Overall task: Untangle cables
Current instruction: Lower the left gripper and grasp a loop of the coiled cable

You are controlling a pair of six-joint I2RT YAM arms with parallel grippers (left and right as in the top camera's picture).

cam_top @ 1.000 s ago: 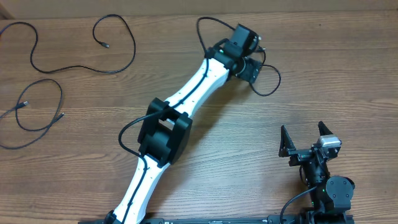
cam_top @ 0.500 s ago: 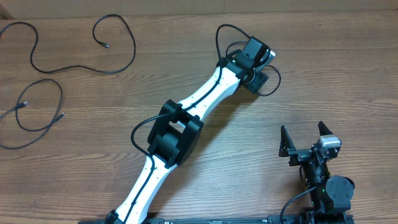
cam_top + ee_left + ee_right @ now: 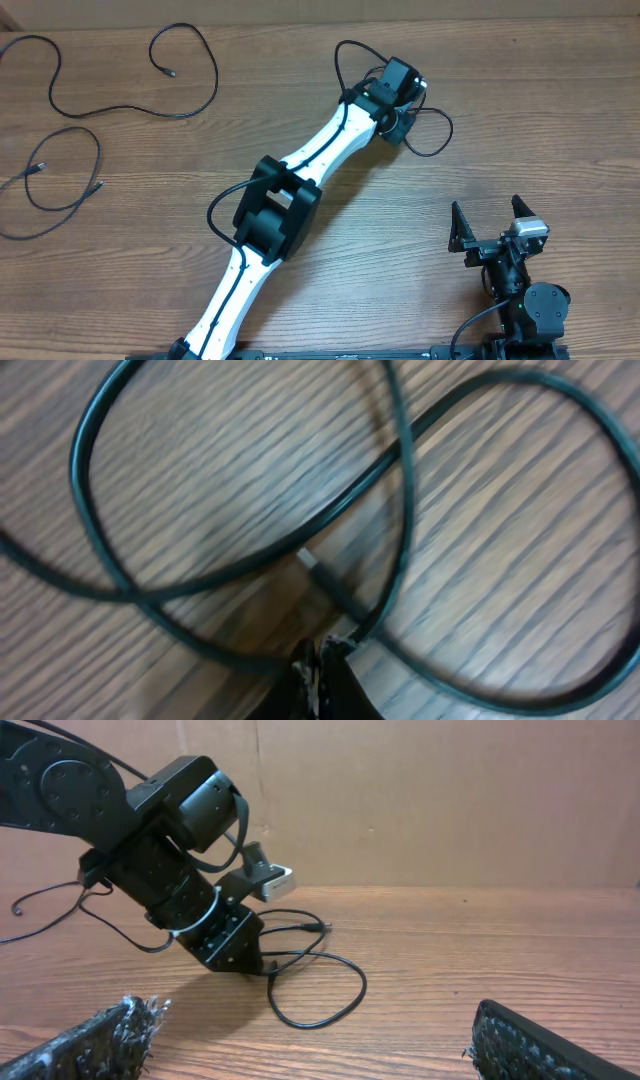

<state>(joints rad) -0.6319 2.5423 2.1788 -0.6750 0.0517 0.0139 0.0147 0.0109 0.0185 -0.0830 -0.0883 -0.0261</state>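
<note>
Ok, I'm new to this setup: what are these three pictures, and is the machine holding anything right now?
You are looking at two robot arms at a wooden table. The overhead picture looks straight down. The other two come from a camera on each wrist. The white left arm reaches across the table, and the left end effector is closed on a looped black cable, seen close up in the left wrist picture. The right end effector sits open near its base and holds nothing. More loose cables lie in curls at the far left.
</note>
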